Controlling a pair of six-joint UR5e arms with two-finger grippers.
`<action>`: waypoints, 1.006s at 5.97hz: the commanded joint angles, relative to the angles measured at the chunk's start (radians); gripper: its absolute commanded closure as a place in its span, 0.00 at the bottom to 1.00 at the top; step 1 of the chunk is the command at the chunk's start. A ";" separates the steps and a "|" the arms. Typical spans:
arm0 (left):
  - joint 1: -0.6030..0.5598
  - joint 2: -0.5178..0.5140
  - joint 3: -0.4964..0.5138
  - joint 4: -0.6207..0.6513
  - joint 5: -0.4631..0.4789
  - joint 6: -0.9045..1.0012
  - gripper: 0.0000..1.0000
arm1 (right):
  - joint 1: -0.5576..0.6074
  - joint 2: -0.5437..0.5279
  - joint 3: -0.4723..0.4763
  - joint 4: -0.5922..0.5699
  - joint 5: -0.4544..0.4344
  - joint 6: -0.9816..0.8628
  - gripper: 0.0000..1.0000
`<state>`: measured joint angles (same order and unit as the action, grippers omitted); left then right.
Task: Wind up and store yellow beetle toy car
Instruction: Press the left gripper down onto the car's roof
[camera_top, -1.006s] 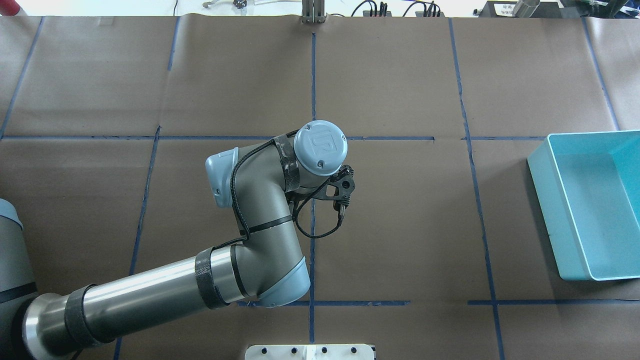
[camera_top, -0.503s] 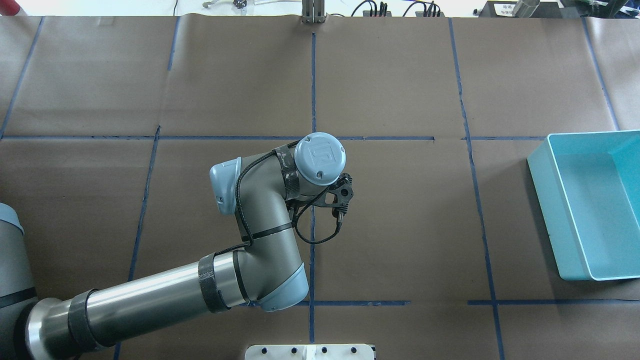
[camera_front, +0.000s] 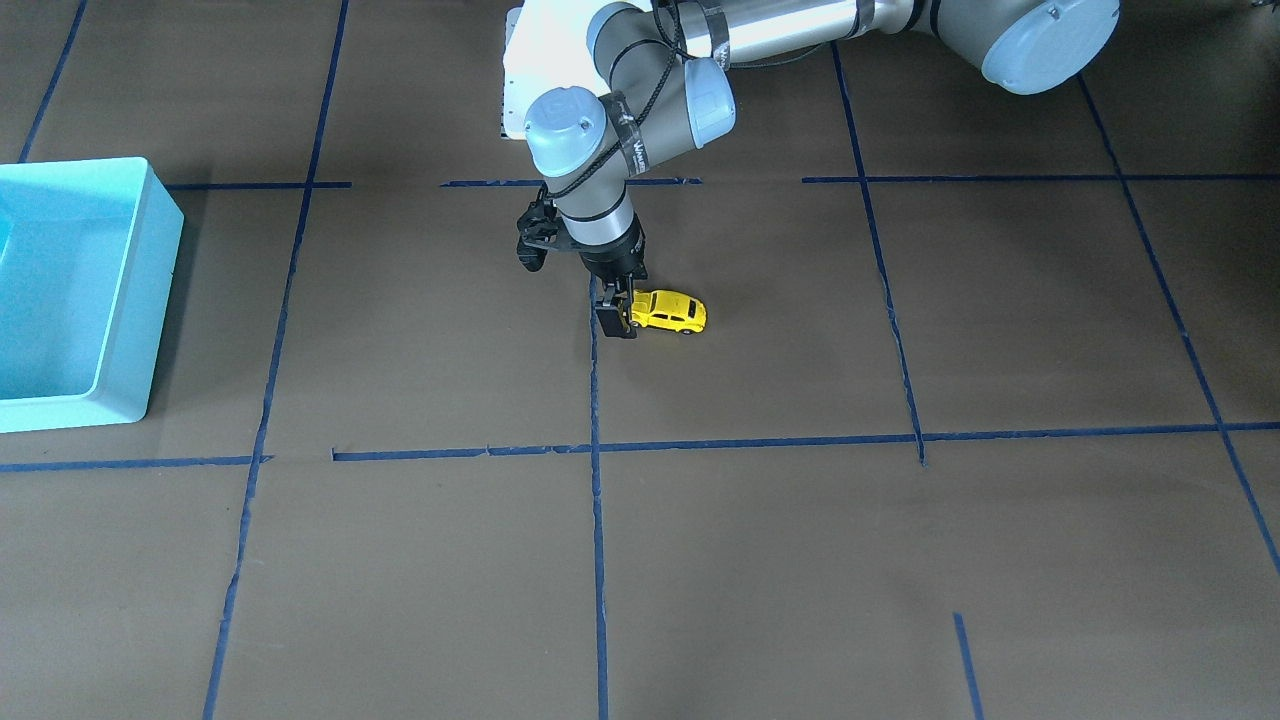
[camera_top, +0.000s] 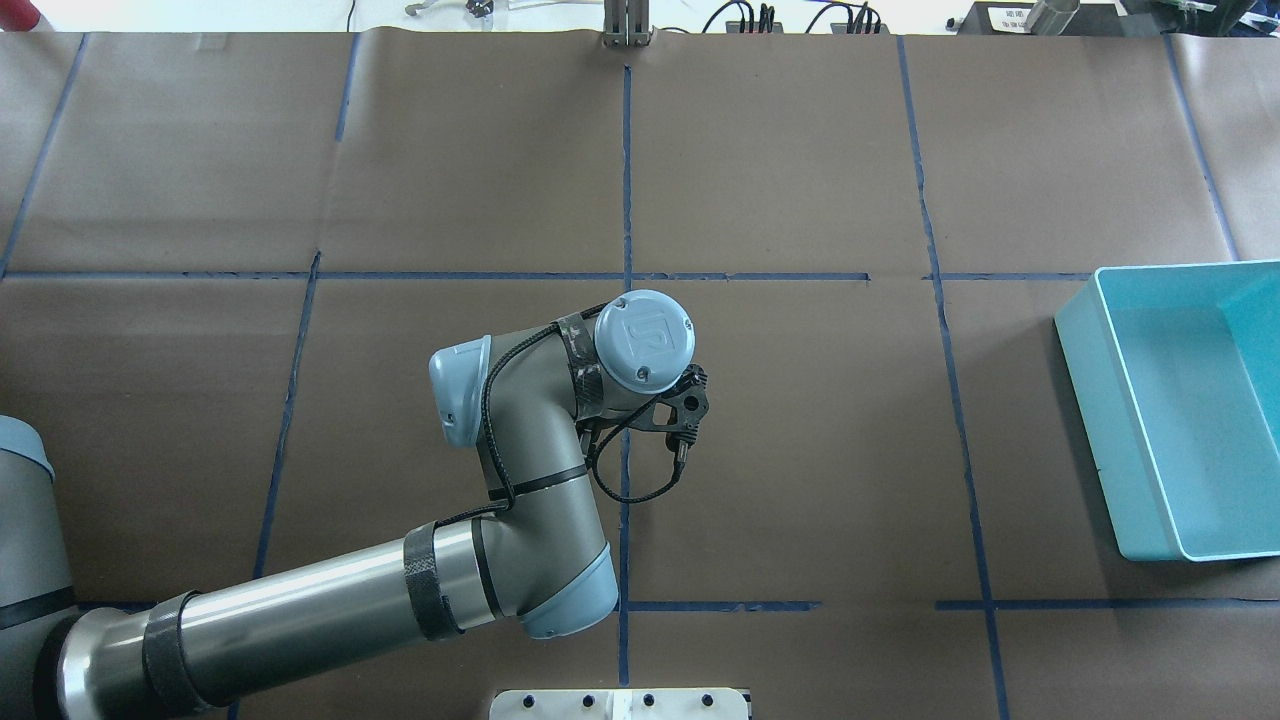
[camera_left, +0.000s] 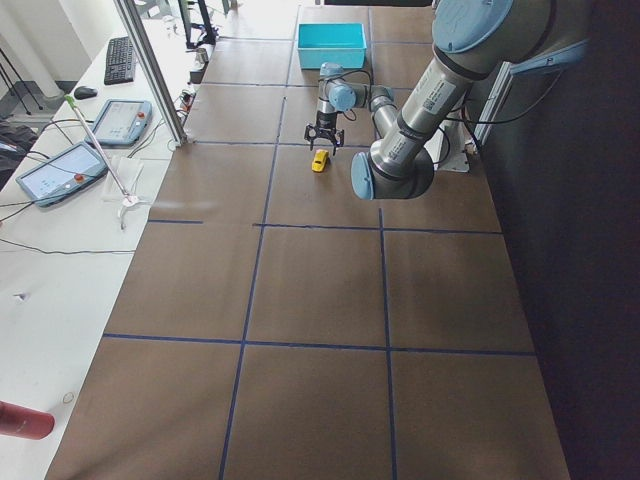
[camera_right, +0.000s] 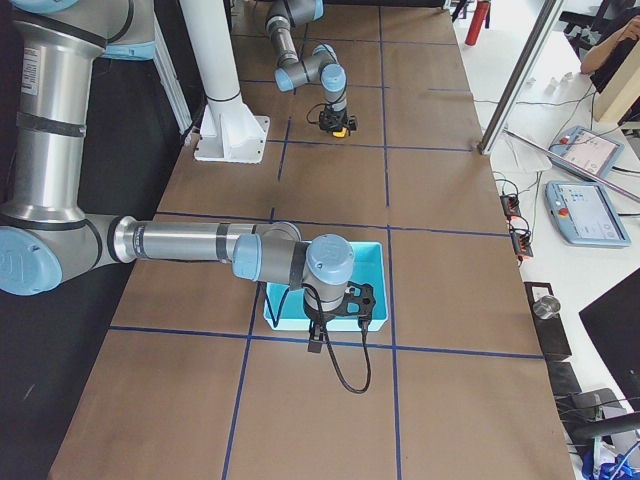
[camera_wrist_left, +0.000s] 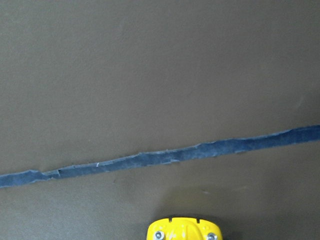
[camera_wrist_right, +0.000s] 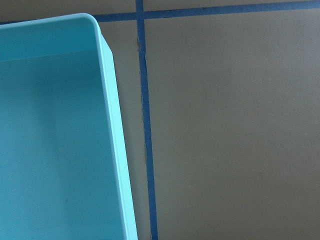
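Observation:
The yellow beetle toy car (camera_front: 670, 312) stands on its wheels on the brown paper near the table's middle. My left gripper (camera_front: 625, 322) points straight down and is still open at one end of it, just starting to close. The car's yellow end shows at the bottom of the left wrist view (camera_wrist_left: 182, 231). In the overhead view the left wrist hides the car. The turquoise bin (camera_top: 1082, 390) stands empty at the table's right end. My right gripper (camera_right: 316, 335) hangs by the bin's rim (camera_wrist_right: 117, 150). It shows only in the exterior right view, so I cannot tell whether it is open or shut.
Blue tape lines (camera_top: 626, 180) divide the brown paper into squares. A white robot base plate (camera_top: 620, 703) sits at the table's near edge. Cables and small items (camera_top: 760, 18) lie past the far edge. Tablets (camera_left: 60, 170) lie on a side bench.
My left wrist has come down toward the table, staying over the central tape line. The bin has not moved.

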<state>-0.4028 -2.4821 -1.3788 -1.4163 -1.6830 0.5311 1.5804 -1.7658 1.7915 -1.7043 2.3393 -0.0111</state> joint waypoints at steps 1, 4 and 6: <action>-0.004 0.000 0.001 -0.003 0.000 0.082 0.44 | 0.000 0.000 -0.001 0.000 0.000 -0.001 0.00; -0.046 0.002 -0.080 0.002 0.003 0.047 0.91 | 0.001 0.000 -0.001 0.000 0.000 0.000 0.00; -0.068 -0.001 -0.137 -0.012 -0.012 -0.115 0.96 | 0.001 0.002 -0.001 0.000 0.000 0.000 0.00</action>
<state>-0.4618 -2.4822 -1.4922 -1.4165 -1.6880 0.5251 1.5809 -1.7651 1.7908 -1.7042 2.3393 -0.0108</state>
